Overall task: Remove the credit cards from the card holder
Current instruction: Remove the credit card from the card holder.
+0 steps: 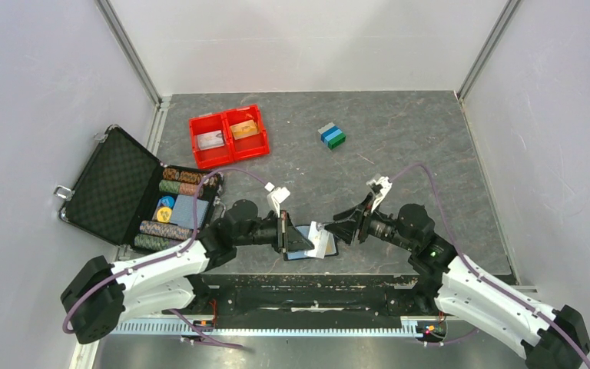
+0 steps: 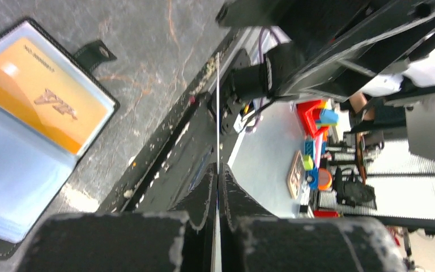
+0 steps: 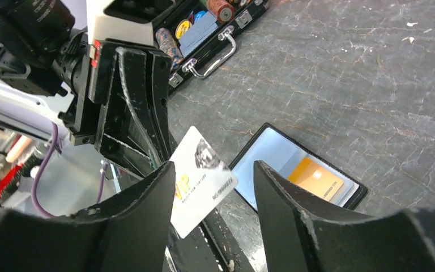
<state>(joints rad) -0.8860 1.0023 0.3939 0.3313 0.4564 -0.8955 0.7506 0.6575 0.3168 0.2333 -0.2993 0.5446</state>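
Note:
The card holder (image 2: 17, 164) lies open on the table, an orange credit card (image 2: 45, 102) in its clear pocket. It also shows below the right wrist, card holder (image 3: 272, 150) with the orange card (image 3: 316, 178). My left gripper (image 2: 218, 170) is shut on a whitish credit card (image 2: 218, 102), seen edge-on there. That white card (image 3: 201, 170) hangs above the table between the spread fingers of my right gripper (image 3: 212, 167), which is open and touches nothing. From above, left gripper (image 1: 296, 238) and right gripper (image 1: 339, 231) face each other over the holder (image 1: 307, 256).
An open black foam-lined case (image 1: 115, 184) with poker chips stands at the left. A red two-compartment tray (image 1: 228, 134) and stacked grey, blue and green blocks (image 1: 332, 136) sit further back. The table's near edge runs just below the holder.

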